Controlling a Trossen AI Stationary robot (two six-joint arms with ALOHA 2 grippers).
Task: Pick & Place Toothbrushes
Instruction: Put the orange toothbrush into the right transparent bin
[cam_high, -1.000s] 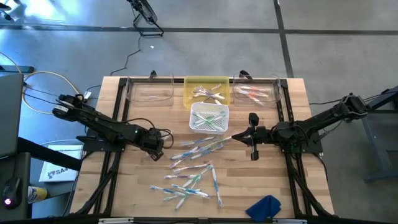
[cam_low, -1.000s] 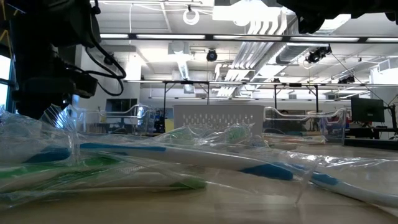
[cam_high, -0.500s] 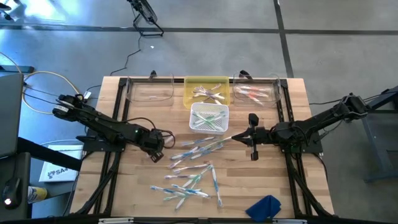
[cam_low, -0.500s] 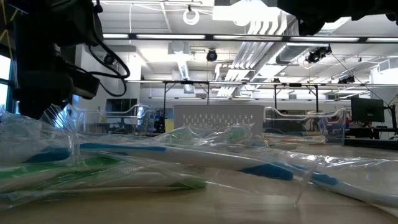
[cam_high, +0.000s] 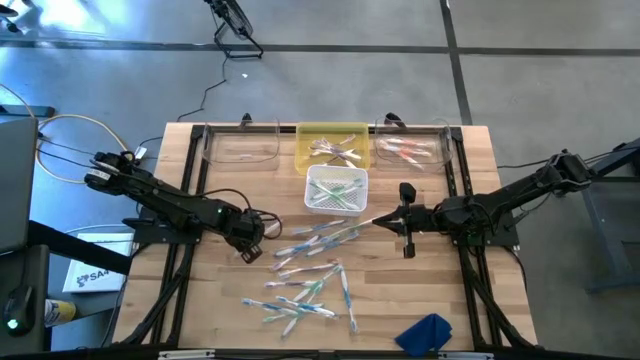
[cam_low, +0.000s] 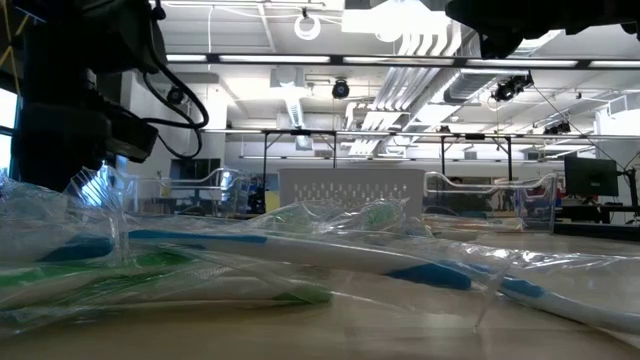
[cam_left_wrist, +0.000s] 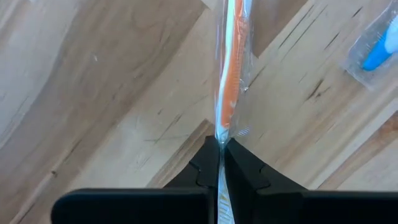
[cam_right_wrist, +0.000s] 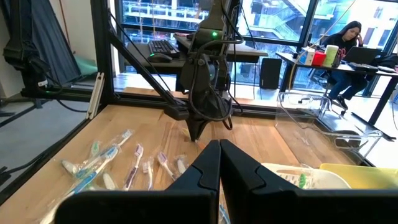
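Lighting is bright and even, supplied by ceiling strip lights (cam_low: 300, 58) overhead. Shadows on the surface (cam_high: 230, 300) are faint. Nearest wrapped toothbrushes (cam_low: 200, 270) are blurred, their wrappers glinting. Windows (cam_right_wrist: 261, 18) show daylight glare.

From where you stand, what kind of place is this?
Probably a robotics lab in an open workshop: exposed ceiling ducts, desks with a seated person, and a wooden table strewn with toothbrushes.

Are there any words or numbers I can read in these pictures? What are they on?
"SA": part of a dark print on the white box on the floor left of the table; the remaining letters are too small to read.
Toothbrushes: their wrappers show no print that can be read.
Bins: no labels show.
Nothing else can be read.
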